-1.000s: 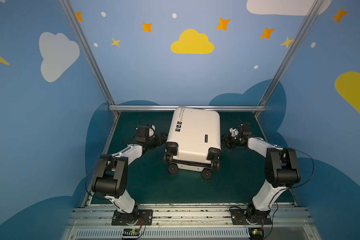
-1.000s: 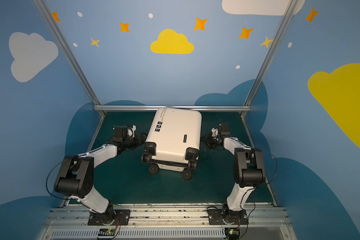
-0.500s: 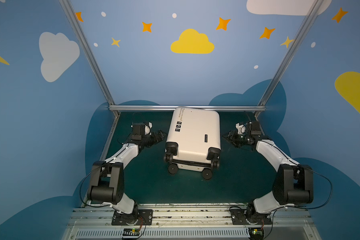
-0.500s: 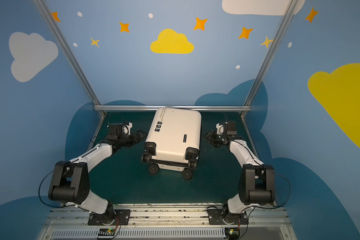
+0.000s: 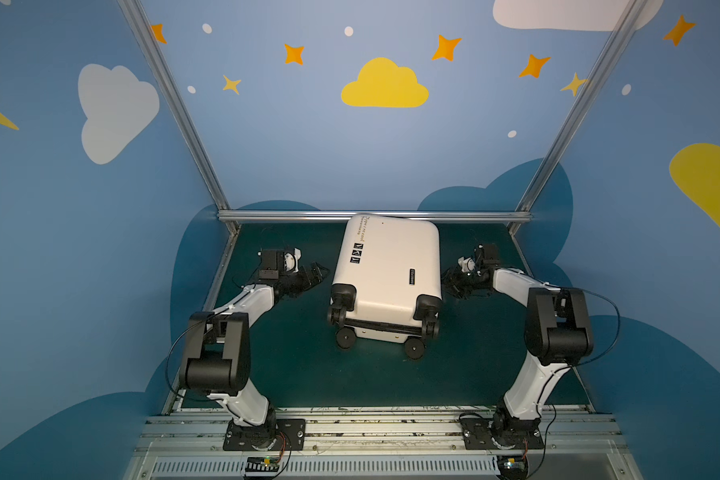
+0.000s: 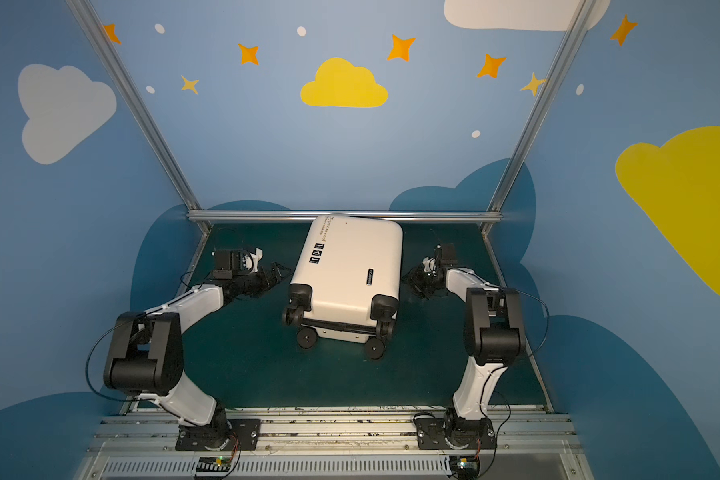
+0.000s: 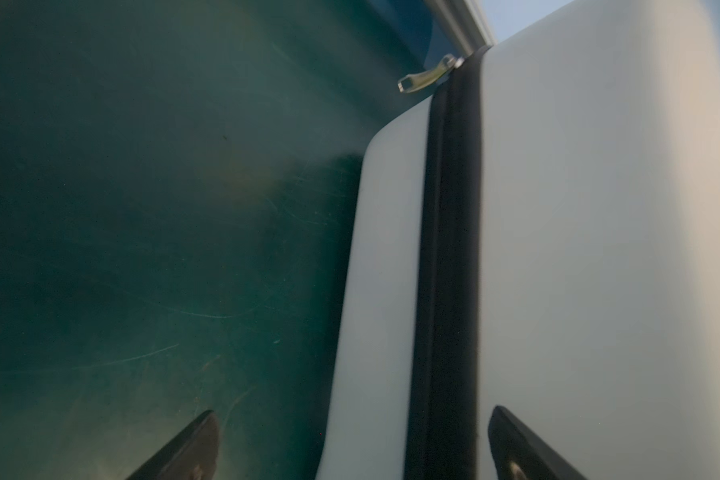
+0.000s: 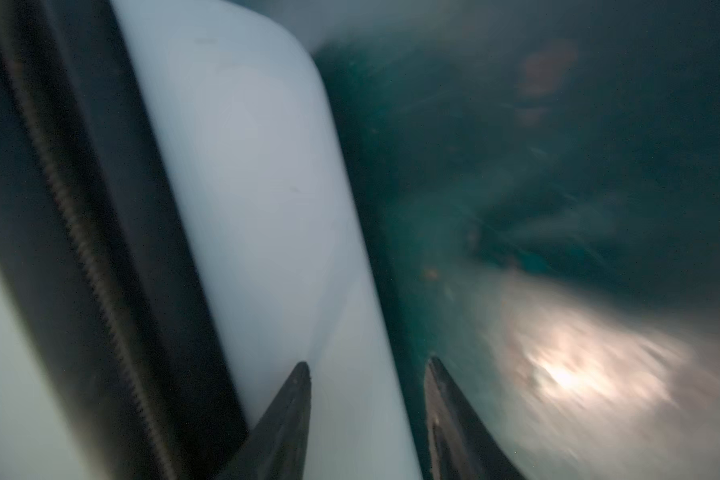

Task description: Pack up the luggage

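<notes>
The luggage (image 5: 387,266) (image 6: 350,262), a cream-white hard-shell suitcase, lies flat and closed on the green table, black wheels toward the front. My left gripper (image 5: 319,272) (image 6: 281,272) hovers just off its left side, open wide. In the left wrist view the left gripper (image 7: 352,415) faces the black zipper band (image 7: 449,291), and a metal zipper pull (image 7: 427,75) sticks out at the far corner. My right gripper (image 5: 447,280) (image 6: 410,278) sits close to the right side. In the blurred right wrist view its jaws (image 8: 368,365) stand partly apart at the lower shell's (image 8: 258,208) edge, clamping nothing.
An aluminium rail (image 5: 375,216) runs along the table's back edge right behind the suitcase. Slanted frame posts and blue painted walls close in both sides. The arm bases stand on a metal rail (image 5: 371,428) at the front.
Both arms swung their elbows outward half a second ago and have come back in. The right gripper has moved closer to the suitcase's side. The suitcase has not moved.
</notes>
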You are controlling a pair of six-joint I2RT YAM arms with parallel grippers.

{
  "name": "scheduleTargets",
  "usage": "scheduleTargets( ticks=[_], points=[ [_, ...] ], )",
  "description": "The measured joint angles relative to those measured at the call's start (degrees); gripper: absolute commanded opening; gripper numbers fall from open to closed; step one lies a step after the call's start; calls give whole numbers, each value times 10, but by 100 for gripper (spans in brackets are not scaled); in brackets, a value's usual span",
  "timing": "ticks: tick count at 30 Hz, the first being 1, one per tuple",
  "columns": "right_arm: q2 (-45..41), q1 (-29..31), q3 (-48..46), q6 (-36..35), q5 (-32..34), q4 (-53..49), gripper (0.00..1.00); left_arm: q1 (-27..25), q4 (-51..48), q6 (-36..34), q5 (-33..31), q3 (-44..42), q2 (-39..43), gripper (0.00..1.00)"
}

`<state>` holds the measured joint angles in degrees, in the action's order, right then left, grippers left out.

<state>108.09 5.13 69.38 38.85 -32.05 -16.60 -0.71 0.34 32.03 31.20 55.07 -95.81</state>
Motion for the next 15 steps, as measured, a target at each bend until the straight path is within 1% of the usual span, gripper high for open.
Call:
scheduleTargets(
  ticks=[5,11,15],
  points=[
    [35,13,70,15,1,-3,43,-2,25,15,16,0,-41,99],
    [89,37,156,30,5,-13,42,-4,66,51,19,3,-74,99],
    [105,38,181,31,9,-19,43,-4,65,60,14,26,-91,99]
  ],
)
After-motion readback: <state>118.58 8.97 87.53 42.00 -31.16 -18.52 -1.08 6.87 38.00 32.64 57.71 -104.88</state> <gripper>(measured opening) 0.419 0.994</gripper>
